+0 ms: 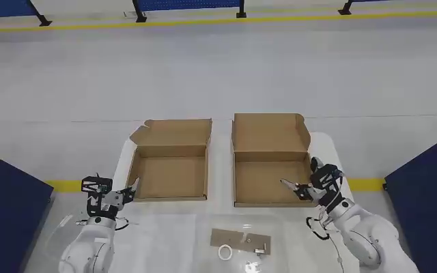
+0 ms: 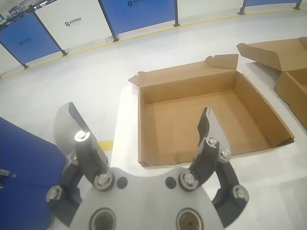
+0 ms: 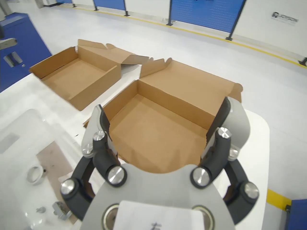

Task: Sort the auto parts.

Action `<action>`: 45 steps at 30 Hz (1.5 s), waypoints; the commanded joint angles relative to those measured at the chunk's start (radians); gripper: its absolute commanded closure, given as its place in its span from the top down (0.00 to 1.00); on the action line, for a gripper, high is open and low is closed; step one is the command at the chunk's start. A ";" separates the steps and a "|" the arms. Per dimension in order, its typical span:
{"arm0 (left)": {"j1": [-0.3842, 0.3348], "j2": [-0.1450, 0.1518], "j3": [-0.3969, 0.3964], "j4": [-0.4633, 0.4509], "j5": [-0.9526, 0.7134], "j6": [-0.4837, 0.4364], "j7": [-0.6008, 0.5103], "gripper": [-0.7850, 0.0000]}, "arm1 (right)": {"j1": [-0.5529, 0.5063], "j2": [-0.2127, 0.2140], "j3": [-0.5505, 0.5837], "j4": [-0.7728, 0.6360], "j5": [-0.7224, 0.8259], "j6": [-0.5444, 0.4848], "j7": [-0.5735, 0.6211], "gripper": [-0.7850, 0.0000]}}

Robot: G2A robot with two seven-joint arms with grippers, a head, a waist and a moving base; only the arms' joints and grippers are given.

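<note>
Two open, empty cardboard boxes stand side by side at the back of the white table: the left box (image 1: 171, 176) (image 2: 191, 123) and the right box (image 1: 270, 181) (image 3: 153, 132). Near the front edge lies a flat cardboard sheet (image 1: 239, 239) (image 3: 55, 159) with a white ring (image 1: 225, 253) (image 3: 35, 174) and a small metal part (image 1: 259, 251) (image 3: 61, 210) beside it. My left gripper (image 1: 126, 193) (image 2: 138, 107) hangs open just outside the left box's near left corner, holding nothing. Over the right box's near right corner my right gripper (image 1: 295, 188) (image 3: 162, 102) is open and empty too.
A tiny screw-like piece (image 3: 40, 209) lies close to the metal part. Blue cabinets flank the table on the left (image 1: 20, 205) and on the right (image 1: 416, 184). The box lids stand folded back towards the far table edge.
</note>
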 commanded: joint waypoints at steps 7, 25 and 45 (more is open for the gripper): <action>0.000 0.000 0.000 0.000 0.000 0.000 0.000 1.00 | 0.031 0.019 0.020 -0.081 0.148 -0.167 0.281 1.00; 0.000 0.000 0.000 0.000 0.000 0.000 0.000 1.00 | 0.111 0.052 -0.042 -0.146 0.226 -0.368 0.585 1.00; 0.000 0.000 0.000 0.000 0.000 0.000 0.000 1.00 | 0.253 0.127 -0.338 -0.204 0.227 -0.275 0.817 1.00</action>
